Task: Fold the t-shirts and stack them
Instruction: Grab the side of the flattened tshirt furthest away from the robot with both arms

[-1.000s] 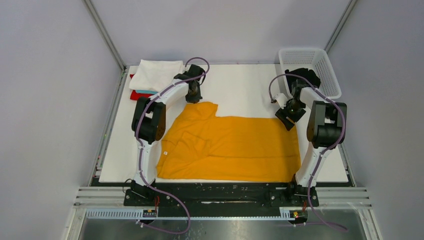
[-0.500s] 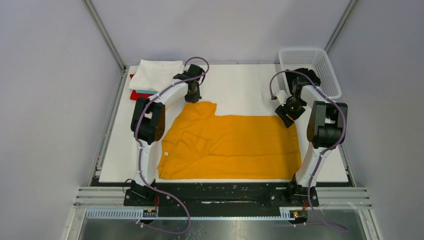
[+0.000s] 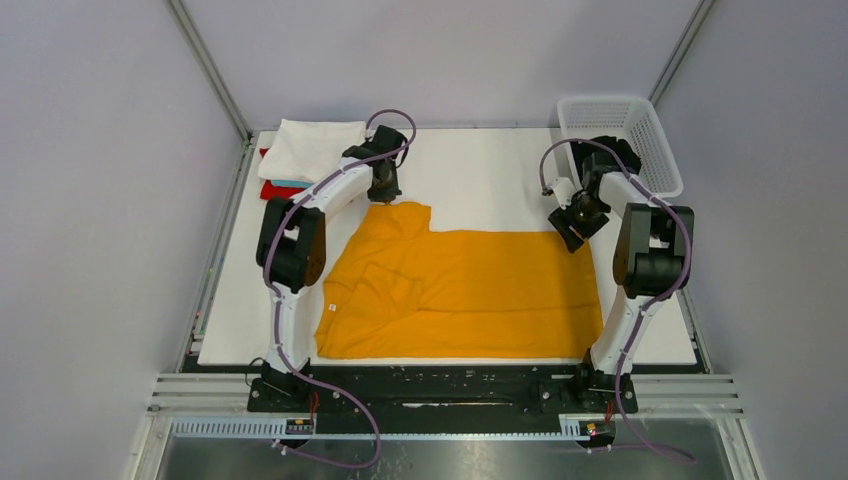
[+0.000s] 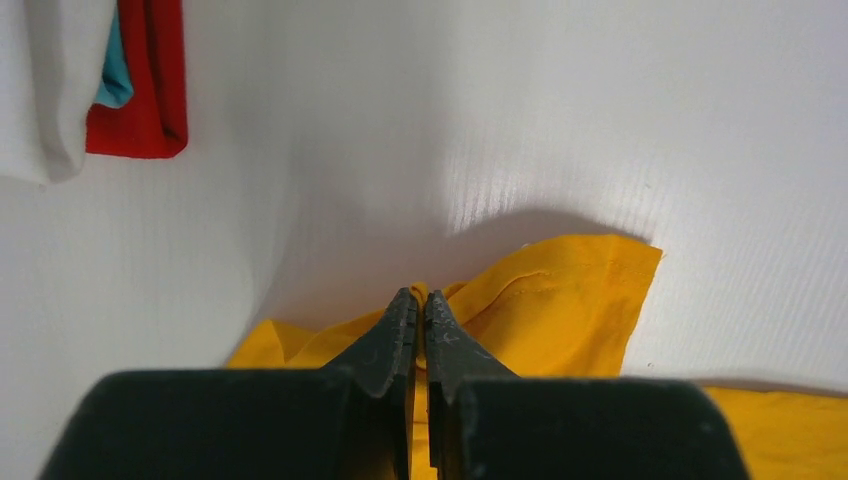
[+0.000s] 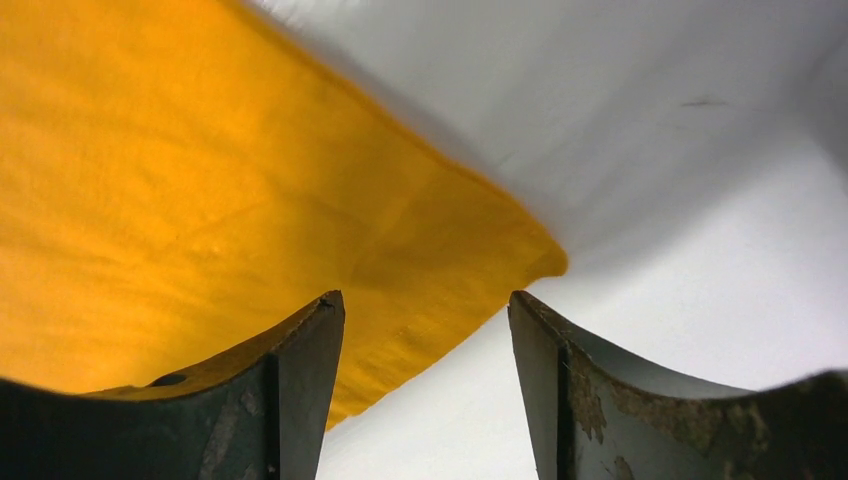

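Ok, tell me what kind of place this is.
Probably a robotics lab cell, not a home: bare grey enclosure walls, robot arms bolted to aluminium rails, and a yellow t-shirt spread on a white table.

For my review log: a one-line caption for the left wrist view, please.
Left gripper shut on an edge of the mustard-yellow cloth t-shirt; folded red cloth shirt at upper left.

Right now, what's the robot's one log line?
left jaws: shut on mustard-yellow t-shirt edge | right jaws: open over its corner
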You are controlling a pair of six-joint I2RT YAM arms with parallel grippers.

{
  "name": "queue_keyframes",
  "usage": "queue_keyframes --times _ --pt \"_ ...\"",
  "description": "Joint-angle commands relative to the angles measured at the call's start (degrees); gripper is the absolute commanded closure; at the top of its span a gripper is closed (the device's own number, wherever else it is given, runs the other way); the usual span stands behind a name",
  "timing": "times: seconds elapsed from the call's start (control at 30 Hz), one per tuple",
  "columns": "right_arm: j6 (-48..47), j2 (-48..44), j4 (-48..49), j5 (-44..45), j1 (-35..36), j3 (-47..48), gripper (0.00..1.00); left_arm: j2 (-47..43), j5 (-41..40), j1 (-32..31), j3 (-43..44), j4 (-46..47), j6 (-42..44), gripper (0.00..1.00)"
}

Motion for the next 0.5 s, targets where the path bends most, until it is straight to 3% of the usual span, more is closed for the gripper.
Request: queue_keyframes --times 0.0,0.1,0.27,0.37,0.47 --pt "15.18 -7.39 14.62 6.33 0.68 -2.45 0.31 -3.88 -0.72 0.33 -0.35 1.38 0.17 1.00" --pt "29.75 -11.77 21.68 12.63 0.69 -7.30 0.30 -4.24 -0.74 0.29 -0.70 1.46 -0.01 1.00" --pt "58.21 -15.38 24.32 19.67 0.76 -11.74 0.29 -5.18 0.54 0.27 -2.09 2.41 -0.41 1.00" --pt "64.48 -14.12 27.15 20.77 0.93 -11.26 0.29 -5.87 0.50 0.27 -3.18 2.82 -0.39 1.00" --pt "62.32 -6.64 19.54 24.72 1.85 -3.25 0.29 -6.42 -0.37 0.31 -3.79 2.88 -0.50 1.00"
